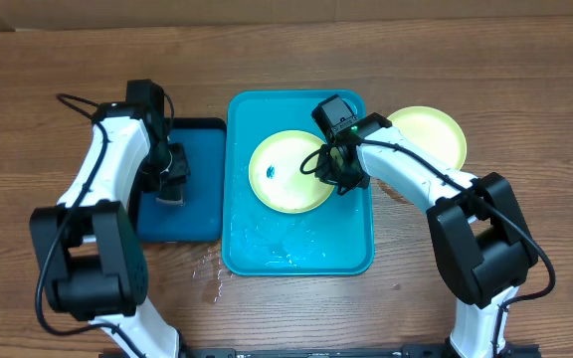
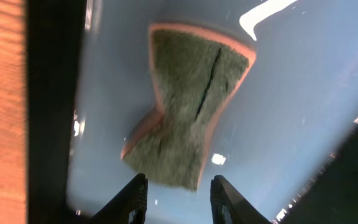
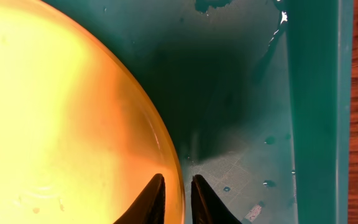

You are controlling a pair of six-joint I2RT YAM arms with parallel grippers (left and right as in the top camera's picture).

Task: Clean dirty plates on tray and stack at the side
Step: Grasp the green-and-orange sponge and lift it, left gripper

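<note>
A pale yellow-green plate (image 1: 291,171) with a small blue smear near its left side lies in the turquoise tray (image 1: 301,254). My right gripper (image 1: 341,177) is at that plate's right rim. In the right wrist view the rim of the plate (image 3: 61,112) runs between the two narrow-set fingers, but the right gripper (image 3: 179,199) is not shut on it. A second yellow-green plate (image 1: 428,134) rests on the table right of the tray. My left gripper (image 1: 172,187) hovers over a green sponge (image 2: 188,112); the left gripper (image 2: 179,202) has its jaws apart, the sponge's near corner just ahead of the tips.
The sponge lies in a smaller dark-blue tray (image 1: 199,204) left of the turquoise one. Water pools in the turquoise tray's near end (image 1: 277,249), and droplets wet the table (image 1: 212,273) at its front-left corner. The tray's right wall (image 3: 316,93) stands close to my right fingers.
</note>
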